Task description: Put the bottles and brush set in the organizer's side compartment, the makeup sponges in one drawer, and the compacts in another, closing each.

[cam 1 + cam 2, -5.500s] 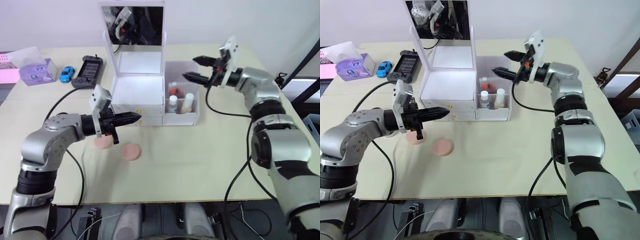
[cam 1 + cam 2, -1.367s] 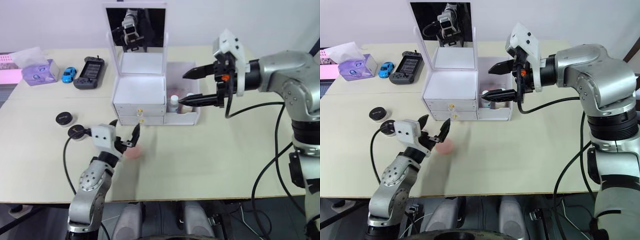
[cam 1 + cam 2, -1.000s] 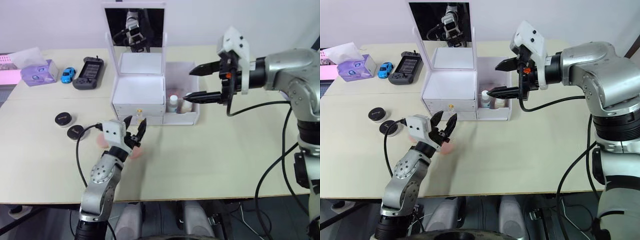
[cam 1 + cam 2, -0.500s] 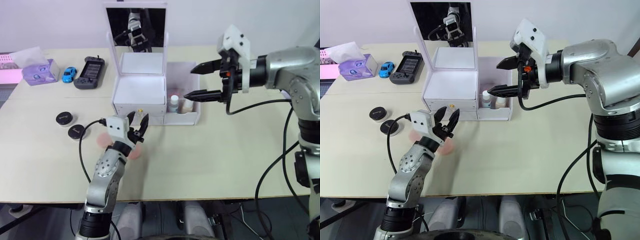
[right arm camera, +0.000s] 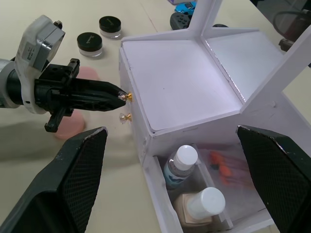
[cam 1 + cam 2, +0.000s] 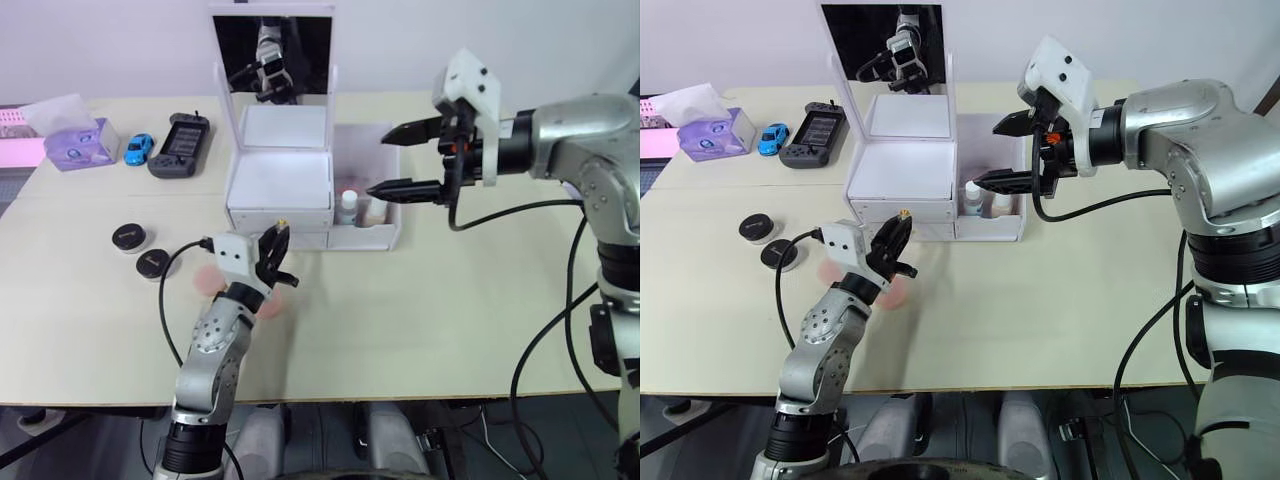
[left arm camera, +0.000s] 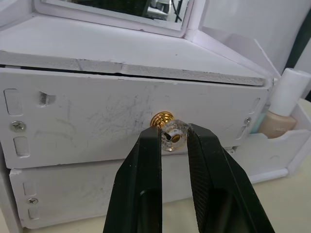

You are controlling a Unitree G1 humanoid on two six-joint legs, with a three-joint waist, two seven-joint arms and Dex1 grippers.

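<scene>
Pinching the white organizer (image 6: 277,190)'s gold upper-drawer knob (image 7: 168,132), left hand (image 7: 174,141); right hand (image 6: 395,160) open.

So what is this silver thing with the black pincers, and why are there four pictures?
It is a robot with two arms. Two pictures come from cameras in its head, looking down at the table. The other two come from cameras on its wrists.

Its left end effector is pinching the top gold knob of the white organizer. Its right end effector hangs open above the side compartment, where two bottles already stand.

On the table lie two black compacts, pink makeup sponges, a game console, a toy car and a tissue box.
</scene>
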